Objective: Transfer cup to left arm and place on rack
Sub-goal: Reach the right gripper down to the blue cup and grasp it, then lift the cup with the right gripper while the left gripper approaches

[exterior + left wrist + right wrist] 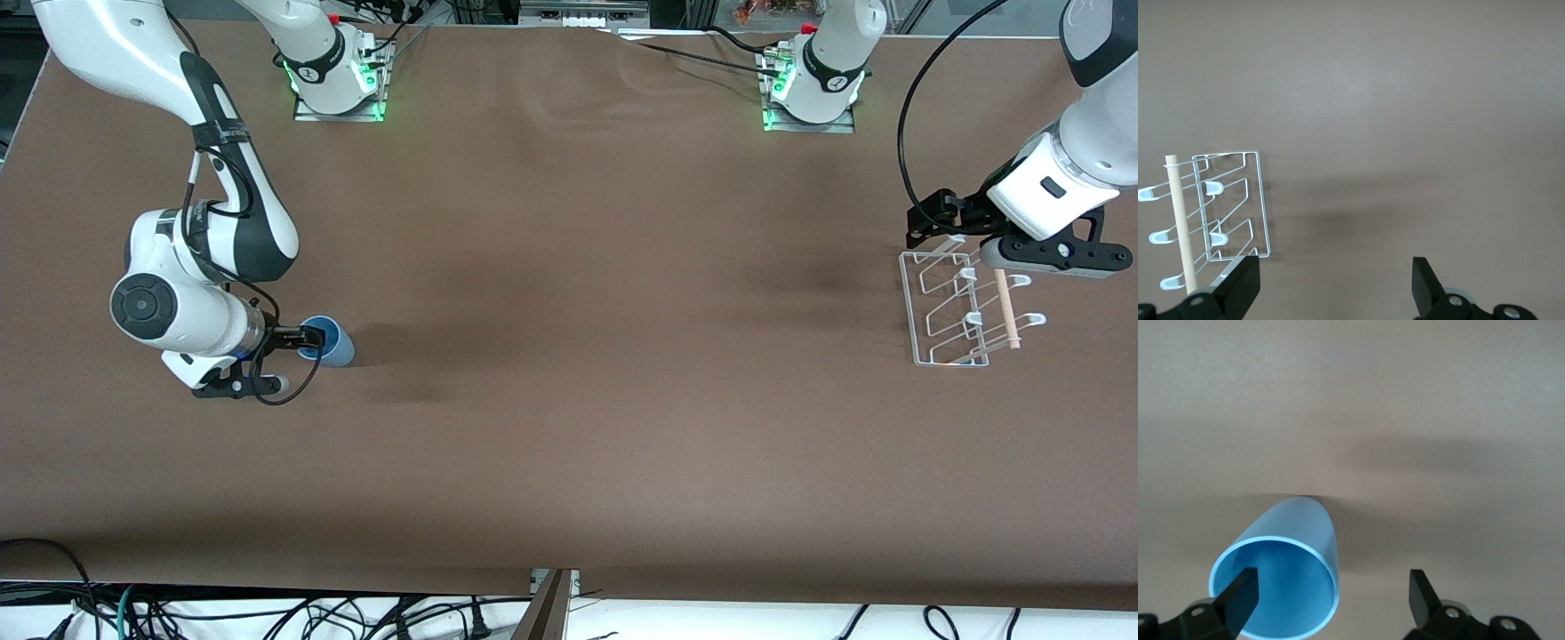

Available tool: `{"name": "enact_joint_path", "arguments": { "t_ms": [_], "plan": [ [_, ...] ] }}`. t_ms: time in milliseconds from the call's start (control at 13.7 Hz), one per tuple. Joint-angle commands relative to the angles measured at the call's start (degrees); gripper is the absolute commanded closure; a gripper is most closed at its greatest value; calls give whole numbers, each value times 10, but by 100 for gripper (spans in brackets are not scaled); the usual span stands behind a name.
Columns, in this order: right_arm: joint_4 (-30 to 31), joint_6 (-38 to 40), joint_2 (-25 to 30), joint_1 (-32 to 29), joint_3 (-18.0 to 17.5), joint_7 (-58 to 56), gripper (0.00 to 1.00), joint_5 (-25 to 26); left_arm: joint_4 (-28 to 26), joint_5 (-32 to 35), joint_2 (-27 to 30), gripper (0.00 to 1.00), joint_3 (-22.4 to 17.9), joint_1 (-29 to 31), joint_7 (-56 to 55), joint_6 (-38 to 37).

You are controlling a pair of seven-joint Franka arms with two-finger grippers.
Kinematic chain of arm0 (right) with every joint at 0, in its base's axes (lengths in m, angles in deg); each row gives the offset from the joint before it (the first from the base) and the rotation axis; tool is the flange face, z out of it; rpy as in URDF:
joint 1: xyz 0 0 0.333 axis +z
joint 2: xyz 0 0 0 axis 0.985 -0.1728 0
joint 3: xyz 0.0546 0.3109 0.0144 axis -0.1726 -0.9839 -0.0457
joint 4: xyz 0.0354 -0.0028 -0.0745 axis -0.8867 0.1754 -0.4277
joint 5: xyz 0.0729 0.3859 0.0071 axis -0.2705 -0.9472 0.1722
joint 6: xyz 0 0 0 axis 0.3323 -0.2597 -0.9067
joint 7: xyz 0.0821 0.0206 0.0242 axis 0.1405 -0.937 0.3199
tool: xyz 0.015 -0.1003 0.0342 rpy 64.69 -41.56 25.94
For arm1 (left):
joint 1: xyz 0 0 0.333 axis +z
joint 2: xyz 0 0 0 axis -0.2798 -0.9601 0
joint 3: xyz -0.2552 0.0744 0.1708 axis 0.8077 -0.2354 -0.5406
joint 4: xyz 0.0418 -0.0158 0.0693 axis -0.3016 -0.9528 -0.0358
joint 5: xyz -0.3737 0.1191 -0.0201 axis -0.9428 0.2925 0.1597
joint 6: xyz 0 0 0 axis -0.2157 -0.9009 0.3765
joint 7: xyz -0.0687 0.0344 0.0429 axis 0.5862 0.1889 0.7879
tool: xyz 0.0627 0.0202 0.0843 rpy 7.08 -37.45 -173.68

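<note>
While open, both grippers over brown table (569, 400): right gripper (313, 339) at cup (331, 342), left gripper (965, 227) above rack (956, 311).

Covered edge to edge in a matte brown sheet: the bench (569, 427). Faintly rippled near the middle of the edge farthest from the front camera (578, 98), with soft dark shadow patches scattered across the middle. Plain and unmarked brown in both wrist views (1405, 100) (1405, 400).

Below the edge nearest the front camera, a tangle of black cables (267, 615) on a pale floor, one teal strand among them (124, 609). At that edge's middle, a grey slanted strut (547, 612). Draped over one near corner, a thick black cable loop (49, 553).

Past the farthest edge, a white strip-like fitting (582, 16) and some reddish-orange clutter (769, 11), too small to identify.
</note>
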Motion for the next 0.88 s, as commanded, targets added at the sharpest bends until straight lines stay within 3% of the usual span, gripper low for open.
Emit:
{"name": "enact_joint_path", "arguments": {
  "t_ms": [0,146,220,366,439,512,659,805],
  "plan": [
    [23,-32,4,-3,-5,7,0,-7,8,-16,-2,0,1,4,-3,-7],
    [24,-38,-4,-3,-5,7,1,-14,8,-16,-2,0,1,4,-3,-7],
    [23,-38,-7,-4,-5,7,8,-20,8,-16,-2,0,1,4,-3,-7],
    [23,-38,-7,-4,-4,7,56,-22,8,-16,-2,0,1,4,-4,-7],
    [23,-38,-7,-4,-5,7,74,-23,8,-16,-2,0,1,4,-5,-7],
    [23,-38,-9,-5,-5,7,86,-23,8,-16,-2,0,1,4,-7,-8],
    [19,-37,-11,-6,-5,6,98,-32,8,-16,-2,0,1,3,-8,-8],
    [16,-37,-10,-6,-5,6,100,-37,8,-16,-2,0,1,3,-8,-7]
  ]
}}
